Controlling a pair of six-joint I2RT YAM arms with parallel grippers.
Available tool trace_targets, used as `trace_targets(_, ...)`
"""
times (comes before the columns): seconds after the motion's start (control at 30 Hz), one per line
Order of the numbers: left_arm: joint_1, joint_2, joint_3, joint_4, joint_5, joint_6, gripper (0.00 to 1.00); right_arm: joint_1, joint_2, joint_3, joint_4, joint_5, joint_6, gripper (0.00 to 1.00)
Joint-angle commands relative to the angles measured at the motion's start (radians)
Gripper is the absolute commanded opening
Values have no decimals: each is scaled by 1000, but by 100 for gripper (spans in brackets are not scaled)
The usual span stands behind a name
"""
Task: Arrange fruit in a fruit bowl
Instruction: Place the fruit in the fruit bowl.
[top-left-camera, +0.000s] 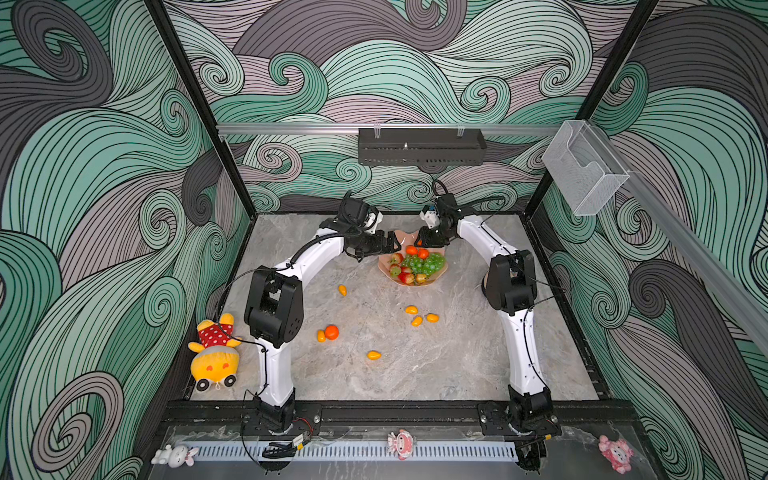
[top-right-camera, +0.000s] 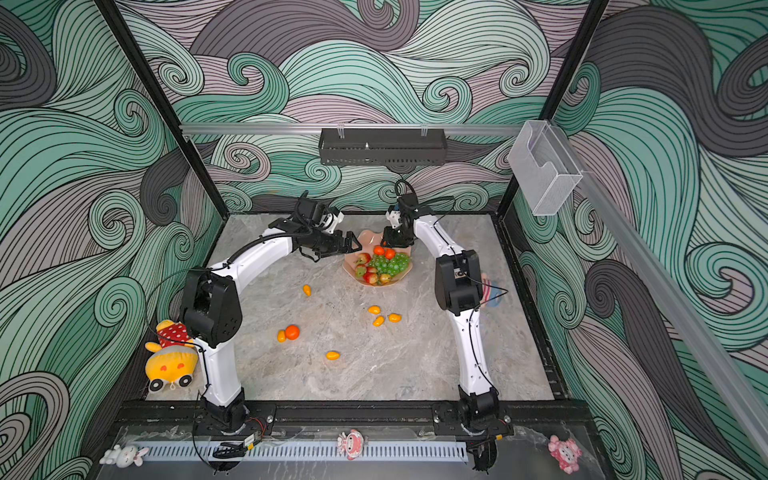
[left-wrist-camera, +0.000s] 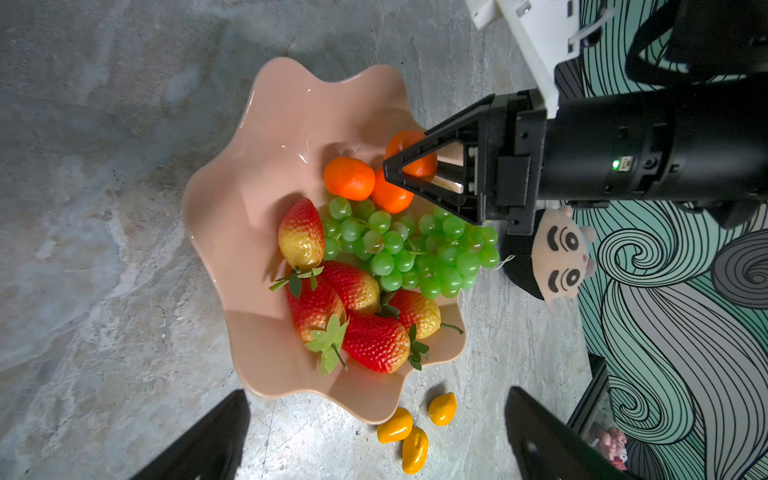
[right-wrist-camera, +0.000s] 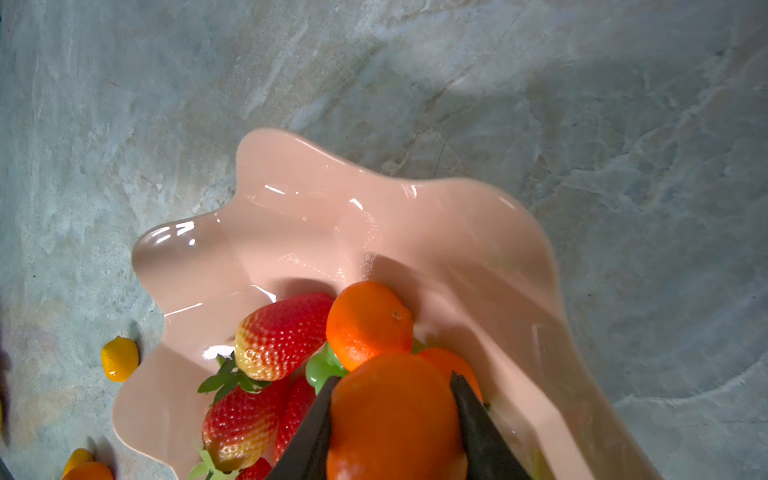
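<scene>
The peach-pink fruit bowl (top-left-camera: 415, 281) (left-wrist-camera: 266, 166) stands at the back middle of the table. It holds two tangerines (left-wrist-camera: 349, 178), a green grape bunch (left-wrist-camera: 415, 249) and several strawberries (left-wrist-camera: 353, 316). My right gripper (right-wrist-camera: 394, 378) (top-left-camera: 419, 242) hangs over the bowl's far side, shut on another tangerine (right-wrist-camera: 395, 419). My left gripper (left-wrist-camera: 374, 409) (top-left-camera: 392, 243) is open and empty at the bowl's left rim. Loose on the table lie one tangerine (top-left-camera: 331, 332) and several small yellow-orange ovals (top-left-camera: 411, 309), three of them close to the bowl's near rim (left-wrist-camera: 395, 424).
A yellow plush doll (top-left-camera: 214, 353) lies by the left arm's base, another doll (left-wrist-camera: 559, 257) by the right arm. A silver-white mesh basket (top-left-camera: 586, 174) hangs on the right rail and a black tray (top-left-camera: 422, 145) on the back wall. Small dolls (top-left-camera: 401, 444) line the front edge.
</scene>
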Motion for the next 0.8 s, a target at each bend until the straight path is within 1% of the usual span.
trace_targets(0.0, 17, 20, 4, 10, 26, -11, 99, 7, 8, 38, -51, -10, -25, 37)
trace_targets(0.3, 19, 15, 5, 5, 25, -11, 98, 7, -13, 43, -58, 8, -42, 47)
trace_targets(0.4, 19, 9, 4, 3, 22, -9, 99, 7, -30, 41, -61, 17, -48, 53)
trace_targets(0.67, 19, -44, -12, -5, -5, -3, 99, 7, -124, 6, -60, 30, -48, 63)
trace_targets(0.77, 18, -81, -25, -20, -26, -7, 99, 7, -179, -35, -51, 31, -45, 63)
